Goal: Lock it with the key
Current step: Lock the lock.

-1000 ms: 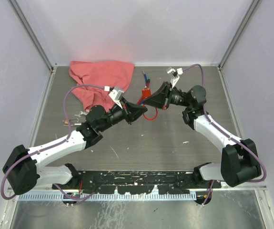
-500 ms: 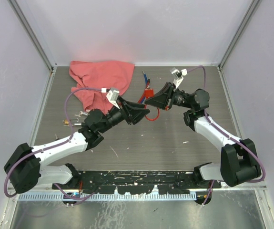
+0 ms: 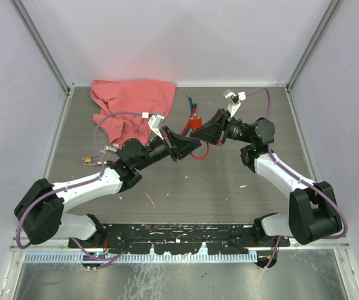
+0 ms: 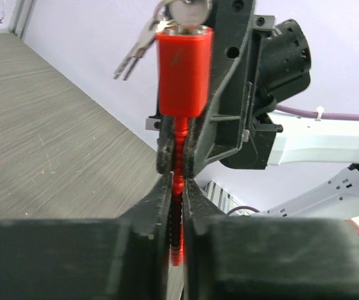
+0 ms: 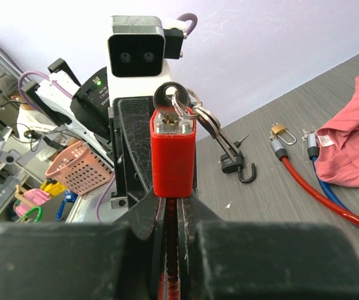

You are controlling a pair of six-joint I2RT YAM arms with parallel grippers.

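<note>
lock cable back between left fingers

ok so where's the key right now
The key is stuck in the top of the red lock, centre of the right wrist view, held off the table between the right gripper and the left gripper.

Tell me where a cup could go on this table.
Bare: near middle between left arm and right arm; far right corner beyond that arm. Crowded: far middle, where left gripper and right gripper clamp the lock, and far left under the cloth.
</note>
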